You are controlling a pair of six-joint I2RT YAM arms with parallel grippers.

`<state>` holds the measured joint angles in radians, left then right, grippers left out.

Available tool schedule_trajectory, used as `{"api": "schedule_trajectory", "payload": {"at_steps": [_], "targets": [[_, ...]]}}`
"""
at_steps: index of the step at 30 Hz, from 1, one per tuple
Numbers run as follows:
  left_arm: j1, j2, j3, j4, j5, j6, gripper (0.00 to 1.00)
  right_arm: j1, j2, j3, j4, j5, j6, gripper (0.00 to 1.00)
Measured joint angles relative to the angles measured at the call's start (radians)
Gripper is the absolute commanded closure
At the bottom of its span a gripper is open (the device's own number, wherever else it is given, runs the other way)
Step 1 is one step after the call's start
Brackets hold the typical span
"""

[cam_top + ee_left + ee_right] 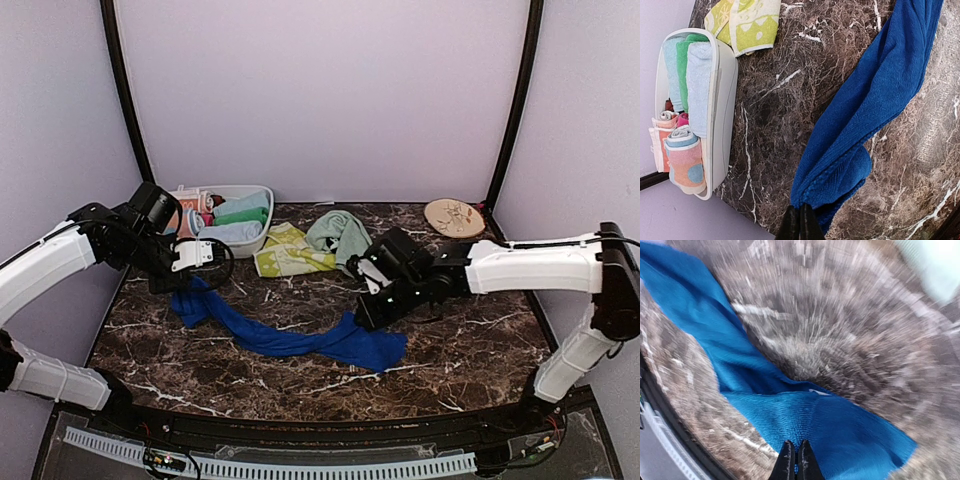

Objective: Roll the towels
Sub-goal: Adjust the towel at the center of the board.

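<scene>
The blue towel [290,338] lay stretched left to right across the near middle of the marble table [450,360]. My left gripper [800,224] was clamped on its bunched left end, and my right gripper [795,466] was pinched together on its right end. Farther back, the mint towel [342,230] touched the yellow-green towel [285,255], beside a white tub [264,215] of rolled towels.
</scene>
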<state>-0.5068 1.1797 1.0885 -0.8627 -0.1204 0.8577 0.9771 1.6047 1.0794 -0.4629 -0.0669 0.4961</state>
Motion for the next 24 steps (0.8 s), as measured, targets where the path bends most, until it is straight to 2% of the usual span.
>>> {"api": "schedule_trajectory", "payload": {"at_steps": [2,4,8,9,10,11,12,16,18,24], "targets": [[0.0,0.0,-0.004,0.002,-0.01,0.0,1.0,0.024,-0.138,-0.003,-0.045,0.07,0.007,1.0],[0.0,0.0,-0.011,0.002,-0.021,0.0,1.0,0.043,-0.184,-0.011,-0.052,0.092,0.015,1.0],[0.0,0.012,-0.019,0.002,-0.038,0.0,1.0,0.18,-0.325,-0.138,-0.064,0.11,0.081,1.0],[0.0,0.017,-0.019,0.003,-0.039,0.0,1.0,0.225,-0.338,-0.18,-0.067,0.103,0.102,0.92],[0.0,0.021,-0.019,0.003,-0.04,0.0,1.0,0.269,-0.341,-0.217,-0.07,0.089,0.121,0.81],[0.0,0.025,-0.019,0.004,-0.04,0.0,1.0,0.321,-0.332,-0.259,-0.074,0.067,0.144,0.65],[0.0,0.028,-0.019,0.005,-0.04,-0.001,1.0,0.353,-0.319,-0.283,-0.084,0.052,0.165,0.57],[0.0,0.039,-0.017,0.005,-0.039,-0.001,1.0,0.43,-0.252,-0.301,-0.153,0.011,0.189,0.37],[0.0,0.043,-0.014,0.005,-0.04,-0.001,1.0,0.416,-0.25,-0.272,-0.2,0.016,0.186,0.33],[0.0,0.044,-0.014,0.003,-0.039,-0.001,1.0,0.264,-0.311,-0.157,-0.214,0.034,0.135,0.3]]}}
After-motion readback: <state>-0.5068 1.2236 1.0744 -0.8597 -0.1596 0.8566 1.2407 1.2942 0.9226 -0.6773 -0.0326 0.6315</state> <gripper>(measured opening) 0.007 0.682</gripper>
